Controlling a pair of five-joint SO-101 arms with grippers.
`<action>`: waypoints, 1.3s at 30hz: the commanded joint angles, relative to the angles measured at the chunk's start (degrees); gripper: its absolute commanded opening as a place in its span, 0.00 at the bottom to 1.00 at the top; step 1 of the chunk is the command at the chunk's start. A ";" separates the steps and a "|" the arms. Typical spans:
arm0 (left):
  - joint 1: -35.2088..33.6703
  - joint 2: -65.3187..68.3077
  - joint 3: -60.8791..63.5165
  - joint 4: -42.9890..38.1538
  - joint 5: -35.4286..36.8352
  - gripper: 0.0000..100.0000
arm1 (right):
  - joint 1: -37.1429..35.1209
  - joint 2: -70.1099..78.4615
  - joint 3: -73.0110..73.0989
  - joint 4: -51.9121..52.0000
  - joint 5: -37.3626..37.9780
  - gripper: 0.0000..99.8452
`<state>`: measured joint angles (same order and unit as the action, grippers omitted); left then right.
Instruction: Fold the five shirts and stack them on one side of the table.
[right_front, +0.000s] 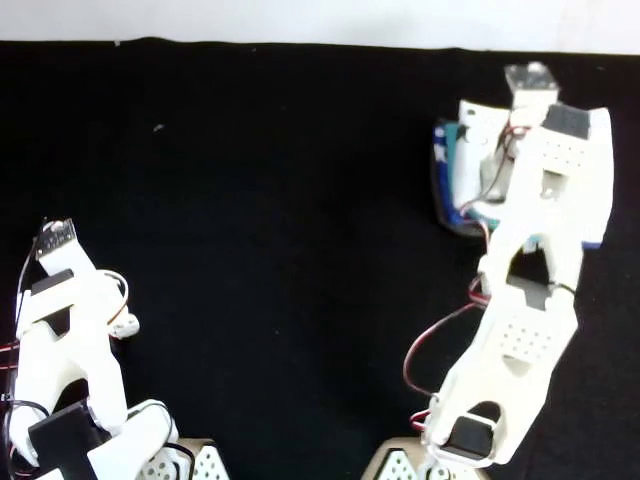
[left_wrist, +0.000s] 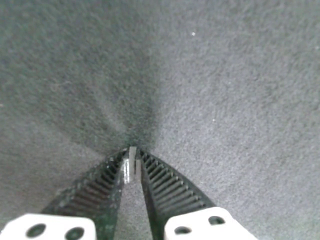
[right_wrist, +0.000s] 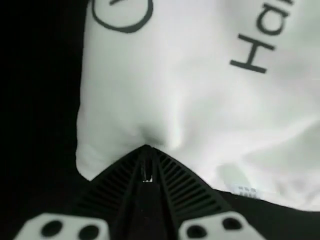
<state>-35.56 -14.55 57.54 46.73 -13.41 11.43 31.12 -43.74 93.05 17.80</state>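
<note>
A stack of folded shirts (right_front: 447, 196) lies at the far right of the table, with dark blue and teal edges showing under the arm. A white shirt (right_wrist: 200, 90) with black print lies on top. My right gripper (right_wrist: 146, 150) is shut, its tips pressing a small dent into the white shirt near its edge; from above, the right gripper (right_front: 480, 150) sits over the stack. My left gripper (left_wrist: 132, 154) is shut with nothing in it, just above the bare black table cloth (left_wrist: 225, 100); seen from above, the left gripper (right_front: 55, 242) is at the near left.
The black table cloth (right_front: 280, 200) stretches wide between the two arms. The table's far edge (right_front: 300, 44) meets a pale wall. Red and black cables (right_front: 425, 345) hang beside the right arm.
</note>
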 joint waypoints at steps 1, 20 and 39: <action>-0.22 -0.13 0.13 -1.76 0.00 0.01 | -0.84 -9.98 -7.96 4.53 0.09 0.01; -28.79 16.13 -57.27 18.64 -0.44 0.22 | -23.08 -51.03 34.15 7.69 0.09 0.21; -31.43 82.51 -144.75 10.29 -0.44 0.22 | -24.13 -71.87 71.69 -9.36 0.44 0.20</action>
<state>-66.42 62.55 -76.79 59.03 -13.49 -12.31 -38.59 26.51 85.14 17.80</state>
